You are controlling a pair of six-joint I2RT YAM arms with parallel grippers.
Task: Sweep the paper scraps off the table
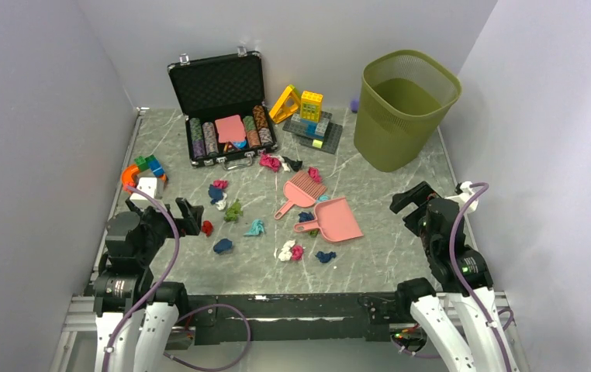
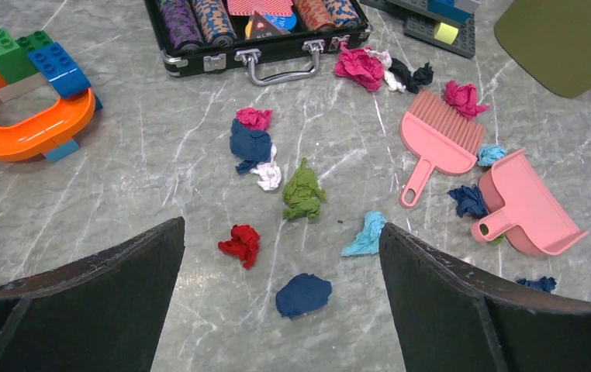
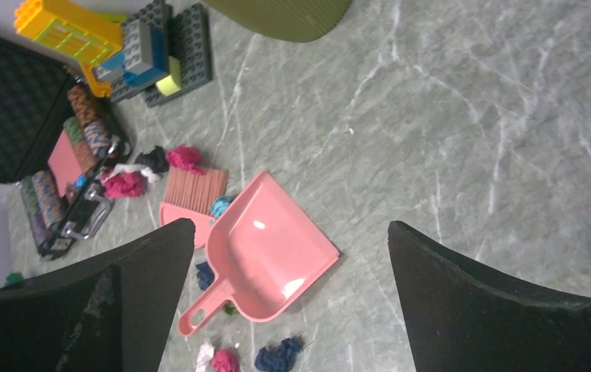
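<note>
Both hands are empty and neither tool has been picked up, so the sweep looks unstarted.

- **Left hand** (image 1: 188,216): fingers spread wide, holding nothing, raised over the near-left of the grey-green marble-patterned table (image 1: 389,252).
- **Right hand** (image 1: 412,198): also wide open and empty, at the near-right.
- **Paper scraps** (image 2: 303,192): small crumpled wads in pink, dark blue, green, red, teal, white and black. They are scattered over the middle of the table, from the open black chip case (image 1: 219,97) down toward the near edge. A few touch or sit just beside the tools.
- **Flat pink plastic brush** (image 1: 302,189): lies bristles-up toward the far side, with its handle pointing near-left.
- **Pink plastic dustpan** (image 1: 339,220): lies just beside the brush, mouth facing right and handle pointing left.
- **Olive mesh waste bin** (image 1: 405,105): stands far-right, well apart from the scraps.

The likely step is to grab the tools. To do it well:

- Close on the thin handles squarely, not on the pan wall or the bristles.
- Come down from above so the fingers do not shove nearby wads.
- The dark blue wad tucked beside the pan handle could get pinched in the grasp.
- Sweep away from the building blocks and the case so that only paper moves.
- Keep the pan lip flat on the table.
</note>
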